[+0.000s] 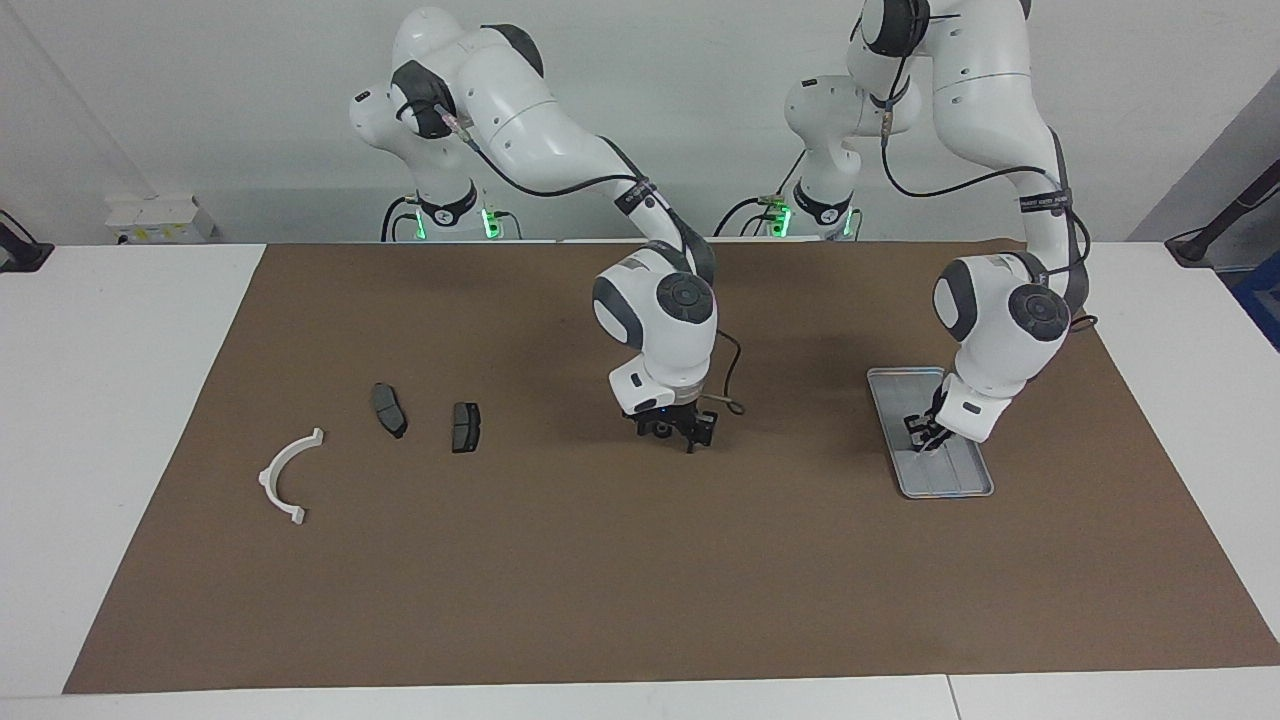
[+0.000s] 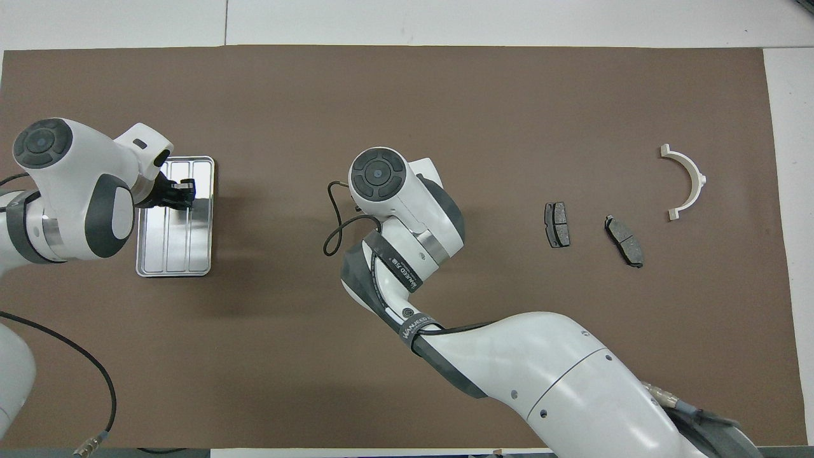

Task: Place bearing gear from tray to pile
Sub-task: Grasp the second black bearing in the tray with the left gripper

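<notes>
While the left gripper (image 1: 928,437) hangs low over the flat silver-grey metal tray (image 1: 960,488) with its raised rim and lengthwise grooves, its dark fingers point down into the middle of that tray; whether they are spread or pinched together cannot be told, and no bearing gear can be made out on the tray or between them. In the overhead view the same gripper (image 2: 181,193) covers the part of the tray (image 2: 173,261) farther from the robots. The tray lies on the brown table mat (image 1: 600,580) toward the left arm's end of the table.

The right gripper (image 1: 676,431) hangs over bare mat near the middle of the table, well apart from both tray and pile; its finger state cannot be told either, and the arm's white wrist hides it from above.

Toward the right arm's end lies the pile: two dark grey brake pads (image 1: 466,427) (image 1: 389,410) close beside each other but apart, and a white semicircular plastic bracket (image 1: 286,476) farther from the robots, apart from both pads. From overhead the pads (image 2: 557,224) (image 2: 624,241) and bracket (image 2: 685,181) show the same spacing
</notes>
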{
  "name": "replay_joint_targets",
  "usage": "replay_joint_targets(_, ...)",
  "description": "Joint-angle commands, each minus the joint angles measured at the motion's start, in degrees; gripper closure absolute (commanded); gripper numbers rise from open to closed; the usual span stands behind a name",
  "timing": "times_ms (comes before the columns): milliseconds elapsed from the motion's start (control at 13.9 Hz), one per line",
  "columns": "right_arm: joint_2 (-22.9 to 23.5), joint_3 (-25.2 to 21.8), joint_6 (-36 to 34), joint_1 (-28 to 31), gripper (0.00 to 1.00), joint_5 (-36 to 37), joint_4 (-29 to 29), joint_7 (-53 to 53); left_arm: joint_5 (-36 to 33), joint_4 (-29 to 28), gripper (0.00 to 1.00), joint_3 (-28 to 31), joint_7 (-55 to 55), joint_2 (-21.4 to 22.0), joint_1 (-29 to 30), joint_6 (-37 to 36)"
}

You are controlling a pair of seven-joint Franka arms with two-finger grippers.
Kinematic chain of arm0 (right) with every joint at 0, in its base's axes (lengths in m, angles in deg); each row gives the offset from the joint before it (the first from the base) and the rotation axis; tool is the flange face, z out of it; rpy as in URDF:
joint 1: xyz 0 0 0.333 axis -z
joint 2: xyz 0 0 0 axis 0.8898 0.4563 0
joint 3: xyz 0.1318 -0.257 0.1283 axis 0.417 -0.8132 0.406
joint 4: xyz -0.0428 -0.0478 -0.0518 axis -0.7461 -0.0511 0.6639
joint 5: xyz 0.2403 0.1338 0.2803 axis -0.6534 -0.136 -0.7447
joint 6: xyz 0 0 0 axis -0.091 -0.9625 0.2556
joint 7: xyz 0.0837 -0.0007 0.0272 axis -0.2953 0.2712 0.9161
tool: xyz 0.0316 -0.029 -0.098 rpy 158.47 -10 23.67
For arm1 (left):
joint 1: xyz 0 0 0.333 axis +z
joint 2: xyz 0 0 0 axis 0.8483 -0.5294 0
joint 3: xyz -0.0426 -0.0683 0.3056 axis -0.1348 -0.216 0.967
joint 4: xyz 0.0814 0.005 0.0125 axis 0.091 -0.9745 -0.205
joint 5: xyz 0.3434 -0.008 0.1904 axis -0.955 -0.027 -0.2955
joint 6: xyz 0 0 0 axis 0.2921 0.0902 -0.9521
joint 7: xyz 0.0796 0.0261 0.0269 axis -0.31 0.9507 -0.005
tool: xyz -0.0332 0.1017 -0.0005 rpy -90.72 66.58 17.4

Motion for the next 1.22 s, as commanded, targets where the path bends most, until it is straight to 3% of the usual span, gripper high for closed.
replay_joint_targets(0, 0.7, 0.2, 0.1, 0.2, 0.19, 0.7, 0.9, -1.2, 0.7, -2.6, 1.0, -0.4, -0.4, 1.6, 0.7, 1.9)
replay_joint_targets(432, 0.7, 1.2, -0.6, 0.0, 0.31, 0.2, -0.2, -1.2, 2.3, 1.1, 1.0, -0.3, -0.6, 2.7, 0.9, -4.1)
replay_joint_targets(720, 0.6, 2.7, -2.0, 0.0, 0.33, 0.1, -0.9, -1.5, 2.6, 1.1, 1.0, -0.2, -2.3, 2.9, 0.5, -4.0)
replay_joint_targets(792, 0.5, 2.7, -2.4, 0.0, 0.42, 0.1, -0.9, -1.1, 2.6, 1.1, 1.0, -0.2, -2.8, 2.9, 0.4, -3.9)
replay_joint_targets(936, 0.5, 3.4, -2.8, 0.4, 0.45, 0.1, -0.9, -0.1, 2.6, 1.1, 1.0, -0.2, -3.5, 2.9, 0.3, -3.7)
replay_joint_targets(1152, 0.4, 3.4, -2.9, 1.0, 0.64, 0.0, -0.9, 1.8, 2.6, 1.1, 1.0, -0.2, -3.5, 2.9, 0.2, -3.6)
